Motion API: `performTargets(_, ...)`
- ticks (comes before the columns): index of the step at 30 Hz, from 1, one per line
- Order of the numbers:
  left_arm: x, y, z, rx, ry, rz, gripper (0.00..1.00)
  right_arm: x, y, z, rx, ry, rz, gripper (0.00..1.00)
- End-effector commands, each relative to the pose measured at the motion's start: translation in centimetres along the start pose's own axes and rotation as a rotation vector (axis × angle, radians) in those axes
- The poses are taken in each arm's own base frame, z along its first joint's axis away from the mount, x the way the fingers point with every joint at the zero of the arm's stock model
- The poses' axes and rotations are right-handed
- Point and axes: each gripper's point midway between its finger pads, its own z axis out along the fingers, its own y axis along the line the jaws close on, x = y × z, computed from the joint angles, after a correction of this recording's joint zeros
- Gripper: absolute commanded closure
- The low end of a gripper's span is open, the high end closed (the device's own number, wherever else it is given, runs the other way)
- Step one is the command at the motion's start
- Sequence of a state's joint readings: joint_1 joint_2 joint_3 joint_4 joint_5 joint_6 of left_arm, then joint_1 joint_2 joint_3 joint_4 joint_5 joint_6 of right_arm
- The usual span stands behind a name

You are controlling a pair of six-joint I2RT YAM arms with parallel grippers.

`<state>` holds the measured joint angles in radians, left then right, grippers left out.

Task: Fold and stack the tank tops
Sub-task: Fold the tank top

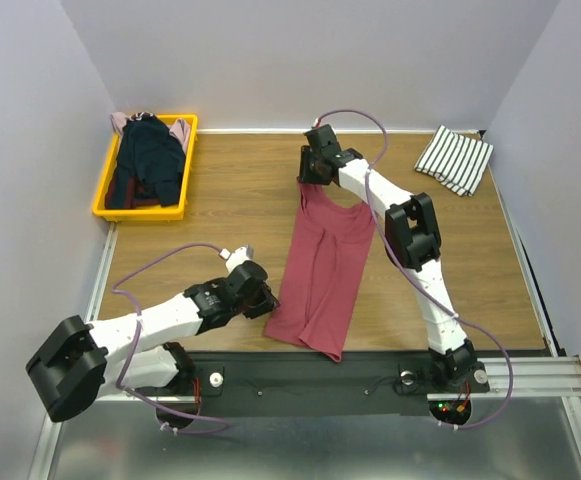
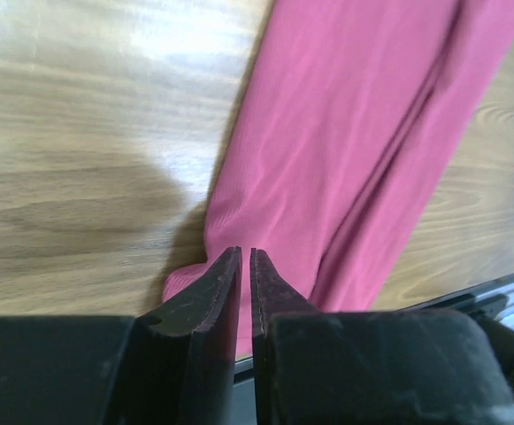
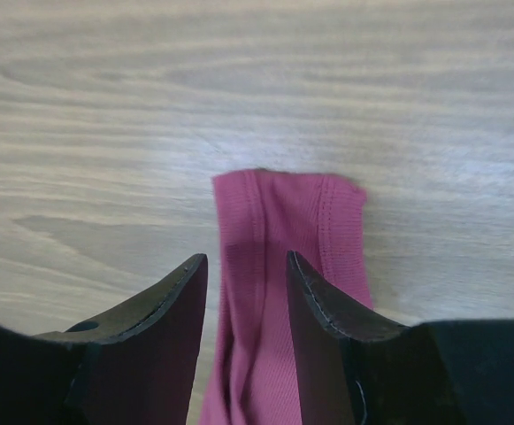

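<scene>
Wood table [image 1: 230, 190] | red tank top [image 1: 320, 270] | left gripper [image 2: 245, 251] near hem

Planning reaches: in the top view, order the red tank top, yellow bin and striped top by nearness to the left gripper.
1. Centre: dark red tank top, at the left gripper.
2. Far left: yellow bin.
3. Far right: striped tank top.

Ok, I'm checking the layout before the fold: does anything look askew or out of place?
The dark red tank top lies slanted across the table, and its lower corner overlaps the black rail at the near edge. Pink cloth drapes over the far rim of the yellow bin.
</scene>
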<state>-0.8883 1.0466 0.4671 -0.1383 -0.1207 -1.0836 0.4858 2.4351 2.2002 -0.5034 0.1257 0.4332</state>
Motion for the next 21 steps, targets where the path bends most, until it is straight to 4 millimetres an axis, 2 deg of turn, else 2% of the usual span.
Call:
performTargets(1, 0.7, -0.3, 0.7, 0.04, 0.027, -0.02, 0.8, -1.4, 1.1, 0.4, -0.022, -0.055, 0.024, 0.54)
performTargets(7, 1.7, 0.6, 1.3, 0.035, 0.051, -0.026, 0.8, -0.5, 1.9, 0.4, 0.044, -0.088, -0.007, 0.54)
performTargets(11, 2.2, 1.5, 1.6, 0.011, 0.067, -0.019, 0.8, -0.5, 1.8, -0.1, 0.134, -0.138, -0.027, 0.54)
performTargets(13, 2.1, 1.2, 1.6, 0.029, 0.06, -0.023, 0.8, -0.6, 2.4, -0.2, 0.136, -0.151, -0.042, 0.53)
performTargets(21, 2.2, 1.4, 1.5, 0.032, 0.062, -0.017, 0.81, 0.8, 2.1, 1.2, 0.162, -0.134, -0.045, 0.53)
